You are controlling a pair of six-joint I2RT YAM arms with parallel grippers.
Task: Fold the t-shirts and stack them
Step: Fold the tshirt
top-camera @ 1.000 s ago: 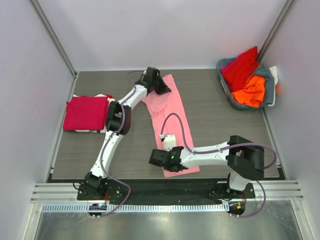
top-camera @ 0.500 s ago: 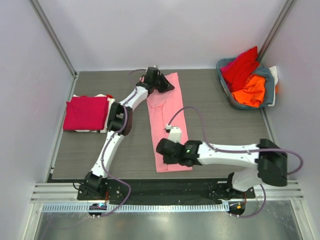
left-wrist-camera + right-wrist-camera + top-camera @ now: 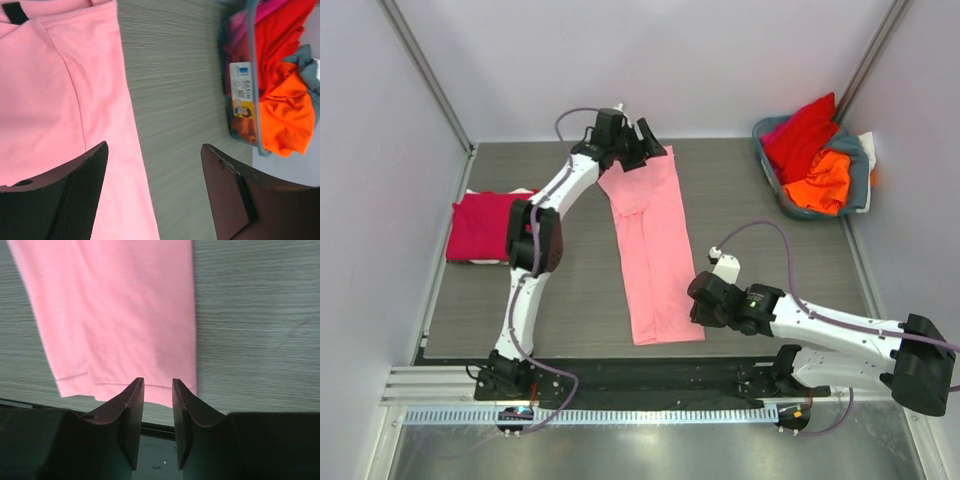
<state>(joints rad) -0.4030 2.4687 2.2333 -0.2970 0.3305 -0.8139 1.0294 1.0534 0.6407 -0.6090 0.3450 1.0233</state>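
The light pink t-shirt [image 3: 655, 250] lies flat on the table [image 3: 760, 240] as one long narrow strip, running from the far side to the near edge. The left gripper [image 3: 642, 152] hovers over its far end; in the left wrist view its jaws stand wide apart with nothing between them (below them only pink cloth and bare table). The right gripper [image 3: 700, 300] is just beside the near right edge of the strip, and in the right wrist view its fingers [image 3: 132, 405] have only a narrow gap, which holds nothing. At the left a folded crimson t-shirt [image 3: 480, 228] lies on top of a white one [image 3: 490, 262]. The grey-blue basket [image 3: 768, 170] in the far right corner holds a red t-shirt [image 3: 805, 130] and an orange t-shirt [image 3: 820, 180]
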